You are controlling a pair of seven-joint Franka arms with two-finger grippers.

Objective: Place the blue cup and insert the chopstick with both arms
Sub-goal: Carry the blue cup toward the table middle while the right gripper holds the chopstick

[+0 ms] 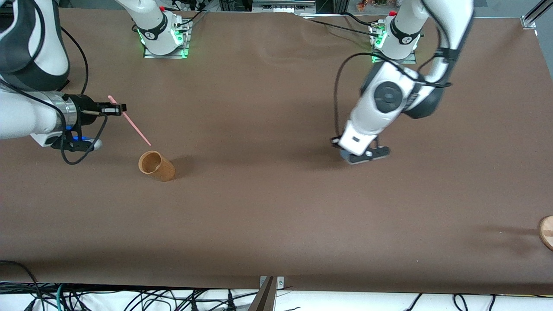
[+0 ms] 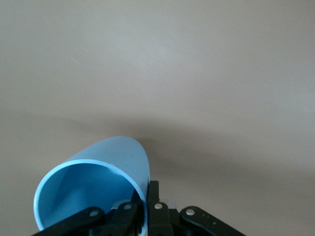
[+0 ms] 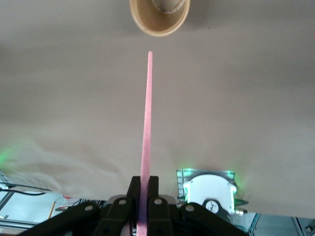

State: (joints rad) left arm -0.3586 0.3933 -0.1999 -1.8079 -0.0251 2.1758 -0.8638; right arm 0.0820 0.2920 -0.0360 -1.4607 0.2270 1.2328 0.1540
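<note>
My left gripper (image 2: 146, 191) is shut on the wall of the blue cup (image 2: 93, 182), one finger inside the rim and one outside. In the front view the left gripper (image 1: 366, 155) hangs low over the table in front of the left arm's base, and the hand hides most of the cup. My right gripper (image 1: 117, 108) is shut on the pink chopstick (image 1: 137, 130) above the table at the right arm's end. In the right wrist view the chopstick (image 3: 146, 128) sticks straight out from the right gripper (image 3: 143, 186).
An orange-brown cup (image 1: 156, 165) stands on the table just past the chopstick's tip, nearer the front camera; it also shows in the right wrist view (image 3: 160, 17). A wooden disc (image 1: 547, 232) lies at the table's edge at the left arm's end.
</note>
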